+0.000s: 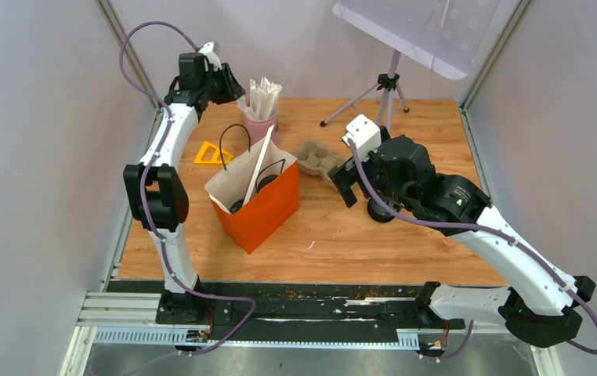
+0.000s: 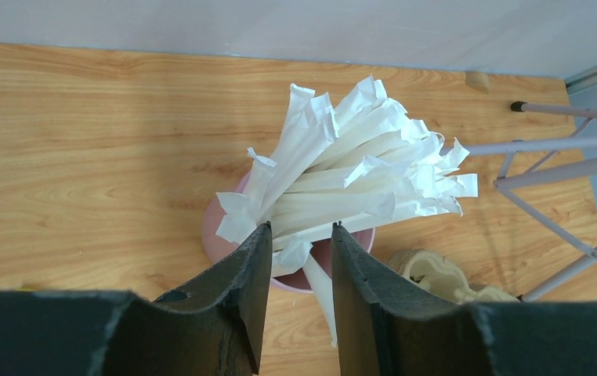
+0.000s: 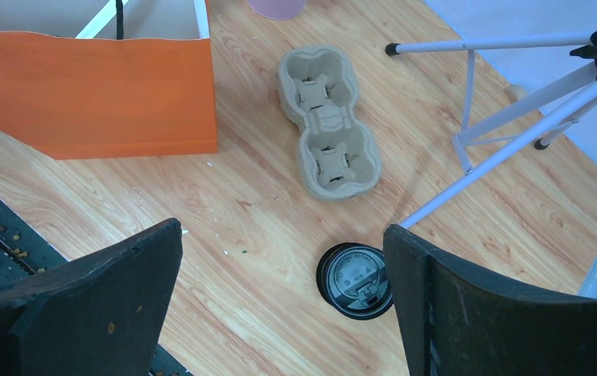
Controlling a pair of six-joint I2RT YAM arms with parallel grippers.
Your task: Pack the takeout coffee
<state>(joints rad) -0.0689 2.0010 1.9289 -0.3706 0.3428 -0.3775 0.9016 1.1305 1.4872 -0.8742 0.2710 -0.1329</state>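
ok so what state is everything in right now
bag: upright, open, white stick poking out
pink cup: upright, full of wrapped sticks
carrier: lying flat, both wells empty
lid: lying flat, no cup under it
left gripper: open, narrow gap, one straw between the jaws
right gripper: open wide, empty, over the lid

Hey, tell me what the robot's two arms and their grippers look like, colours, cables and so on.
The left arm and right arm have white links joined by chunky black joints. A purplish-grey cable loops loosely along each. The left gripper and right gripper have broad matte black fingers tapering toward the tips. No markings are readable.
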